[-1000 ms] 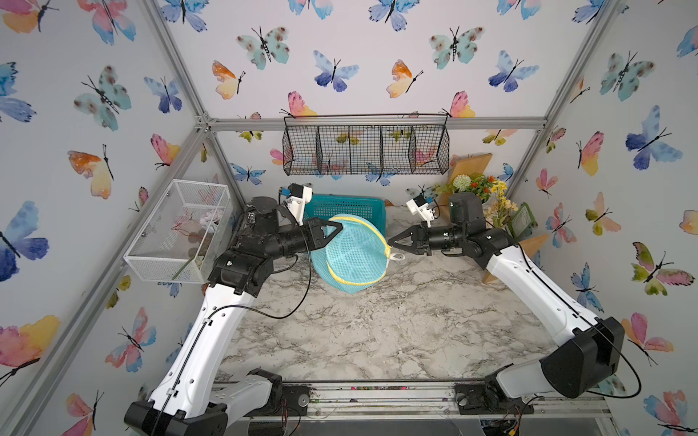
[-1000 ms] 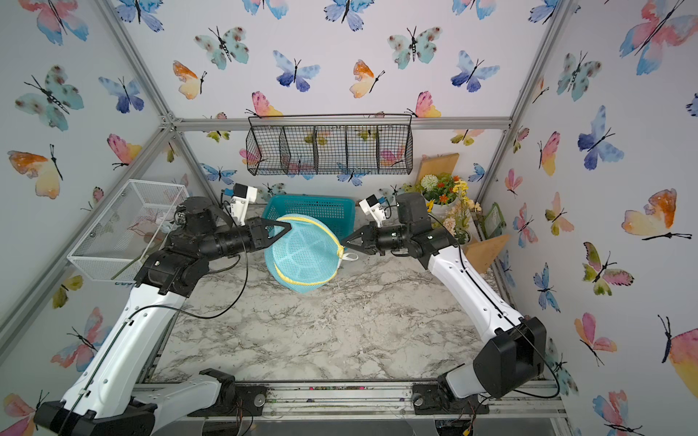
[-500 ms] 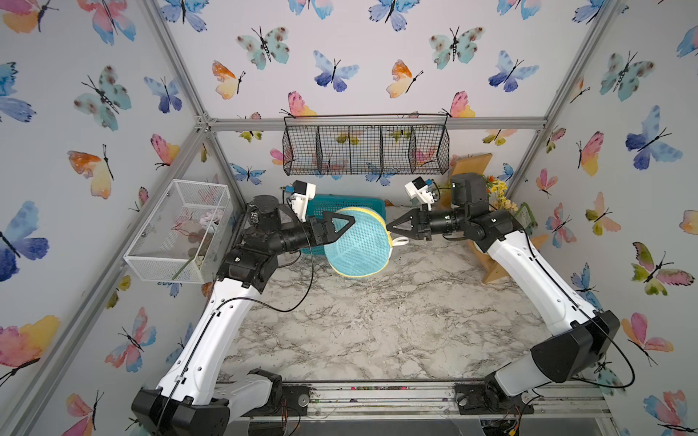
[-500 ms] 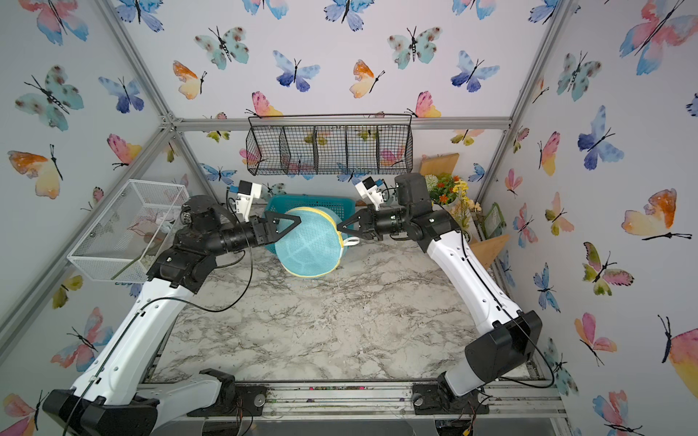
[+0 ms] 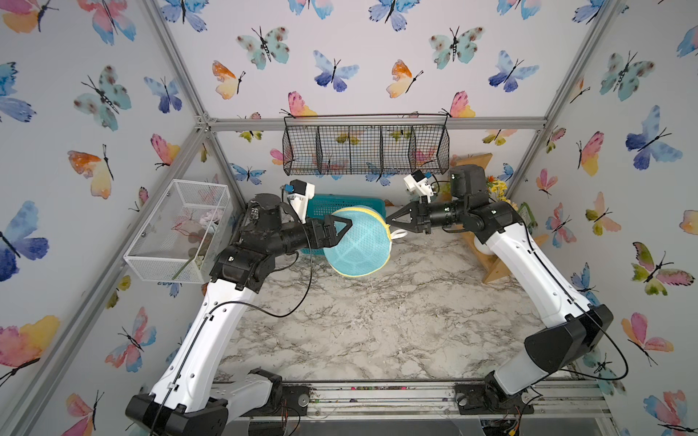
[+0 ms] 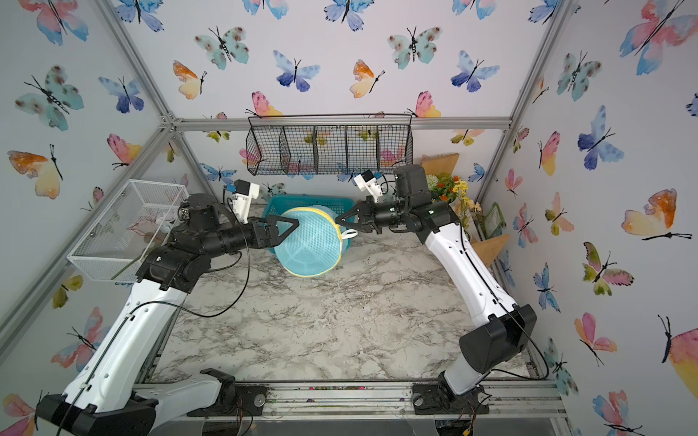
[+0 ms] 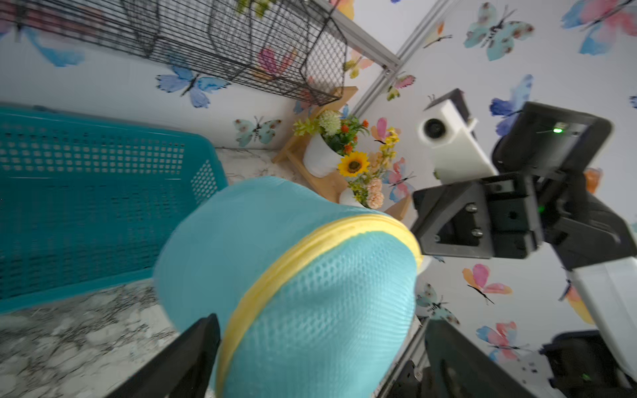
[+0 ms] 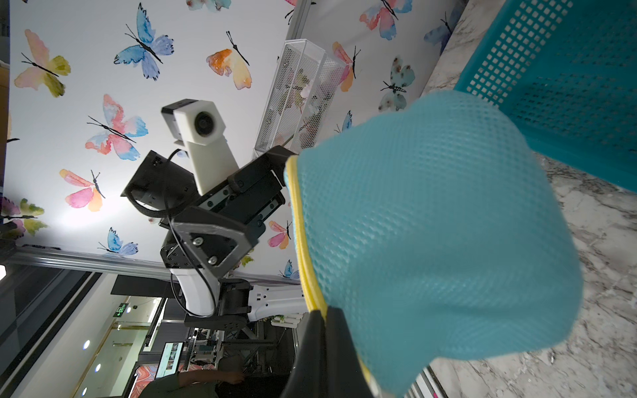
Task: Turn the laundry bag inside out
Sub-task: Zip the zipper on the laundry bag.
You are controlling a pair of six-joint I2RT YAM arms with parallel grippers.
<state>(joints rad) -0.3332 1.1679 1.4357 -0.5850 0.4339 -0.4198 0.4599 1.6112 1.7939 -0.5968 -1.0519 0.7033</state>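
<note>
In both top views, the turquoise mesh laundry bag (image 5: 357, 245) (image 6: 308, 245) hung above the marble table (image 5: 377, 321), in front of a teal basket (image 5: 340, 202), between the two arms. The right gripper (image 5: 389, 222) (image 6: 340, 221) was pinched closed on its yellow-piped edge. The left gripper (image 5: 345, 226) (image 6: 292, 226) stood spread wide around the opposite side.

The left wrist view showed the bag (image 7: 310, 293) between that gripper's parted fingers (image 7: 193, 351).

The right wrist view showed closed fingers (image 8: 310, 355) clamping the yellow seam.

Laundry bag (image 5: 359, 245): one is counted.
Plastic basket (image 5: 340, 205): one is counted.
Wire baskets: two are counted, a black basket (image 5: 366, 151) and a white basket (image 5: 177, 234).
Robot arms: two are counted, a left arm (image 5: 211, 332) and a right arm (image 5: 528, 271).
</note>
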